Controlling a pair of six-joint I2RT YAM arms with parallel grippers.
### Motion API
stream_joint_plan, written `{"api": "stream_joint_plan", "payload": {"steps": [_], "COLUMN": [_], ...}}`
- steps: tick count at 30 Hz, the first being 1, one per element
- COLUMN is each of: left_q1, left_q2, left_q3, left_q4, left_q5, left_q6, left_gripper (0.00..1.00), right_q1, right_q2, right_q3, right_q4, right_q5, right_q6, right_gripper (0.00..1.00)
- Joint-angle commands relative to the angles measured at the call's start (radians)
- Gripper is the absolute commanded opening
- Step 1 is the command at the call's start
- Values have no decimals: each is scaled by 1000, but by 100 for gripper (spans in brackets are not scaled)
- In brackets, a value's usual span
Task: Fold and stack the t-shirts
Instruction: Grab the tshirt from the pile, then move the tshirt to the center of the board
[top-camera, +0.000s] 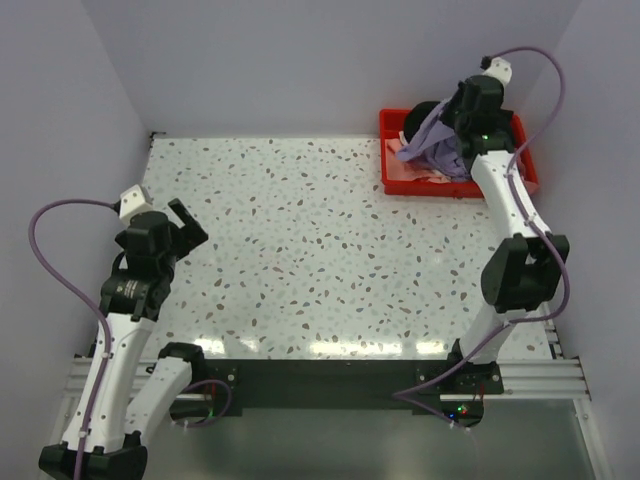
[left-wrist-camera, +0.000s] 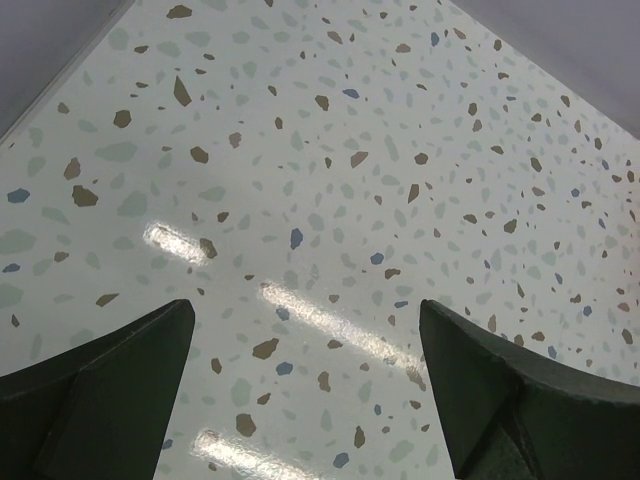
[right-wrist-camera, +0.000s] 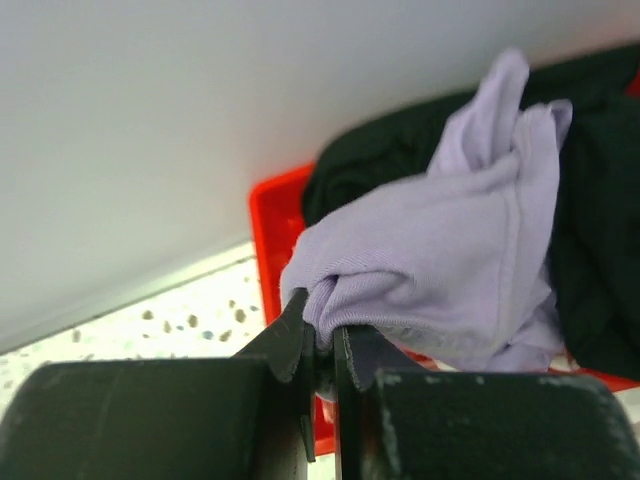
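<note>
My right gripper is shut on a fold of the lavender t-shirt and holds it lifted over the red tray at the far right. In the right wrist view the lavender t-shirt bunches out from my gripper. The black t-shirt lies behind it in the tray. The pale pink t-shirt lies in the tray under the lavender one. My left gripper is open and empty above the table's left side; it also shows in the left wrist view.
The speckled terrazzo table spreads between the arms. Pale walls close it in at the back and both sides. The tray stands at the back right corner against the wall.
</note>
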Motion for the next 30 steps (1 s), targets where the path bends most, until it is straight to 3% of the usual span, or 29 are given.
{"api": "stream_joint_plan", "payload": {"steps": [1,13,20,30], "left_q1": [7,7,6,7], "left_q2": [-25,-51,-91,-109], "left_q3": [8,15,26,37], "left_q4": [23,19,-1,-21], "left_q5": [22,68,54,45], "left_q6": [3,-28,-37,-48], "left_gripper": [100,100,100,100], "right_q1": [10,54,158,318], "right_q2": [-144,-266,-258,-290], "right_q3": [24,239,444,495], "right_q4": [9,-112,-244,-226], "right_q5": [-55,-257,-388,-501], "right_q6": [-78,-90,-77,-51], "right_gripper": [0,0,0,0]}}
